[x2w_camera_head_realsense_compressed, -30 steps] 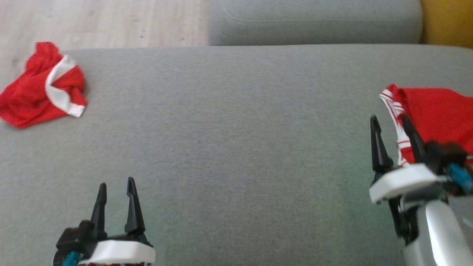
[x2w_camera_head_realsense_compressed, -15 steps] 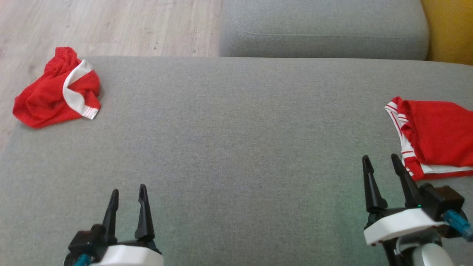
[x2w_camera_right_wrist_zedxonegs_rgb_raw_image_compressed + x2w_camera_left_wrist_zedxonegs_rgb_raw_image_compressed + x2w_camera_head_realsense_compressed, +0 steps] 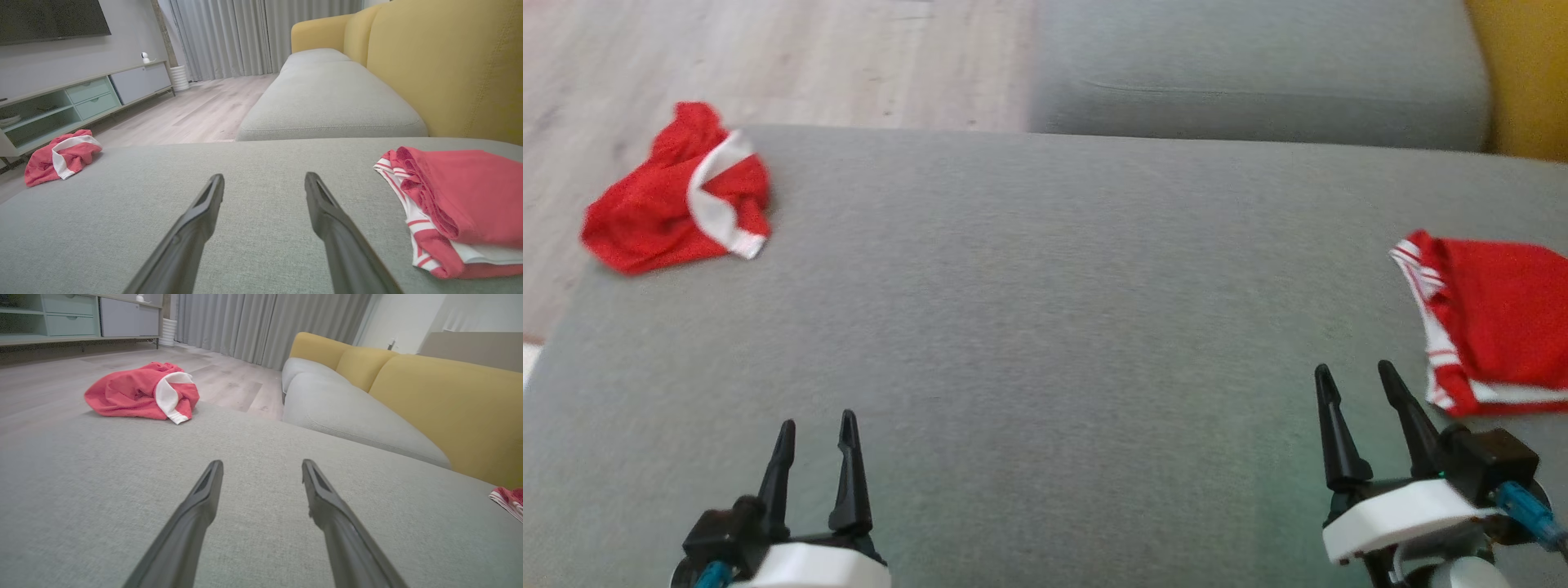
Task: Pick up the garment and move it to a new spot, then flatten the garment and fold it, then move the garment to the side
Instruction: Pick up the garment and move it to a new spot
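A crumpled red garment with a white band lies at the far left corner of the grey cushion; it also appears in the left wrist view and the right wrist view. A folded red garment with white stripes rests at the right edge. My left gripper hovers open near the front left, holding nothing. My right gripper is open and empty, just to the left of the folded garment's near corner and apart from it.
A second grey seat cushion lies beyond the one I work over. A yellow backrest runs along the right. Wooden floor lies past the far left edge. A low TV cabinet stands against the far wall.
The head camera has shifted, so the whole picture moved. My right gripper has drawn back from the folded garment's striped edge toward me. Both garments lie as before.
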Available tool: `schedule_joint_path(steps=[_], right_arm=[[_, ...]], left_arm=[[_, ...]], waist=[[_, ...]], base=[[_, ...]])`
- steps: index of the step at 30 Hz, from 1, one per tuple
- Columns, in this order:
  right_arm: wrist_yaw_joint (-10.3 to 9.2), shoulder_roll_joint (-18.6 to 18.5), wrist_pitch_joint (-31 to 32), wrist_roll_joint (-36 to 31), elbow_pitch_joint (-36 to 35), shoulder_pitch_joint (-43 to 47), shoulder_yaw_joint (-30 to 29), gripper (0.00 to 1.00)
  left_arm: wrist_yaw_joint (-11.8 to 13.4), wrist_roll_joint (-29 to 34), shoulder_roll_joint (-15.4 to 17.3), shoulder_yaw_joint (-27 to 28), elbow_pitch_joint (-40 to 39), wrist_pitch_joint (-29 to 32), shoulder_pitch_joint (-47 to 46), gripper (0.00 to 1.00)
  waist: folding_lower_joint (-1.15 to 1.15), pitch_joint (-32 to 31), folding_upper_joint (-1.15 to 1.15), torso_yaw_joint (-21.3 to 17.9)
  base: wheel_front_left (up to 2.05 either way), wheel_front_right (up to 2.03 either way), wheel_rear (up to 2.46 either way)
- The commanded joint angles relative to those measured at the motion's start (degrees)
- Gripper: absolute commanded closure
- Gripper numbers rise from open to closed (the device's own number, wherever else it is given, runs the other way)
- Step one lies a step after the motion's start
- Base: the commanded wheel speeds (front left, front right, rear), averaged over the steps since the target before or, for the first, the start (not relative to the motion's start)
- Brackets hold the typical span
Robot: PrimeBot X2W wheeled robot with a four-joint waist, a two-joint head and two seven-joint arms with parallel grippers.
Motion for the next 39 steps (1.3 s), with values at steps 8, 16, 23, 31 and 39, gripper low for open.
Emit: schedule_joint_path(steps=[8, 16, 23, 31, 39], right_arm=[[0.39, -0.3, -0.3, -0.1, -2.9, -1.2, 2.2, 0.00], [0.39, -0.3, -0.5, 0.2, -2.8, -2.2, 3.7, 0.00], [0.39, -0.3, 0.6, -0.8, -2.6, -5.2, 7.6, 0.00], [0.39, -0.3, 1.3, -2.6, -4.4, -7.8, 7.7, 0.00], [0.39, -0.3, 6.3, -8.9, -13.1, -11.9, 3.2, 0.00]], left_arm=[[0.6, -0.3, 1.4, 2.1, -2.7, -0.1, -1.1, 0.00], [1.4, -0.8, 2.4, 3.2, -4.5, -0.1, -0.2, 0.00], [2.8, -1.5, 1.8, 5.6, -7.1, -1.1, 1.9, 0.00], [2.7, -1.3, 2.9, 7.9, -10.1, -1.5, 0.3, 0.00], [0.6, 1.9, 14.6, 12.4, -14.3, 3.6, -20.7, 0.00]], waist=[[0.00, -0.4, 0.00, 12.9], [0.00, 0.3, 0.00, 22.5], [0.00, 2.5, 0.00, 23.6], [0.00, 5.7, 0.00, 23.9], [0.00, 15.2, 0.00, 20.5]], base=[[0.00, 0.00, 0.00], [0.00, 0.00, 0.00], [0.00, 0.00, 0.00], [0.00, 0.00, 0.00], [0.00, 0.00, 0.00]])
